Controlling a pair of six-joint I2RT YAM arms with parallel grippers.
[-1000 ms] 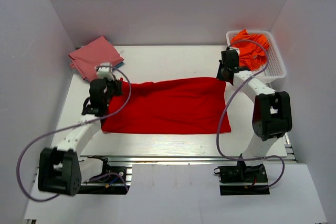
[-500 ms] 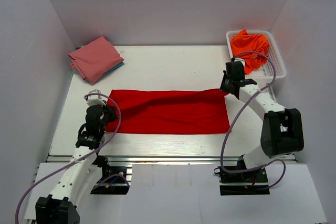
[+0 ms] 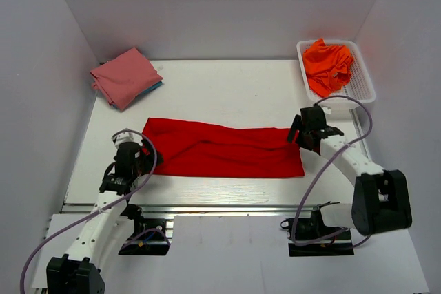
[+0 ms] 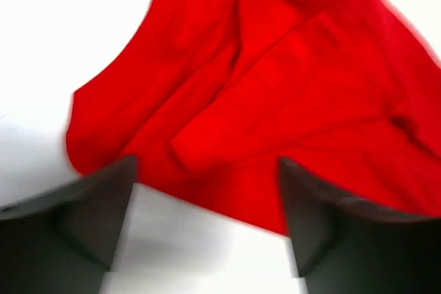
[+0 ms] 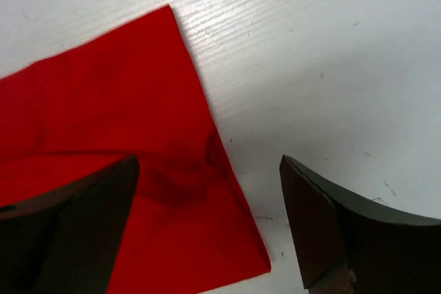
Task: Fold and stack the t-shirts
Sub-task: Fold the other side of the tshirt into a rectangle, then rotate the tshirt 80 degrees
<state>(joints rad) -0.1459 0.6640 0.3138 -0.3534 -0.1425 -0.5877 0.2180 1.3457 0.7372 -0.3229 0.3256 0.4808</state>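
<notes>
The red shirt [image 3: 220,148] lies folded lengthwise on the tabletop [image 3: 227,94], left fingers [image 4: 76,211] and right fingers [image 5: 69,225] open and empty at its ends, likely needing fresh corner grips for a crosswise fold.

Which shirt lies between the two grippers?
The red shirt, stretched across mid-table between the left gripper and right gripper. The pink shirt sits folded far left; the orange shirt is bunched in the basket.
</notes>
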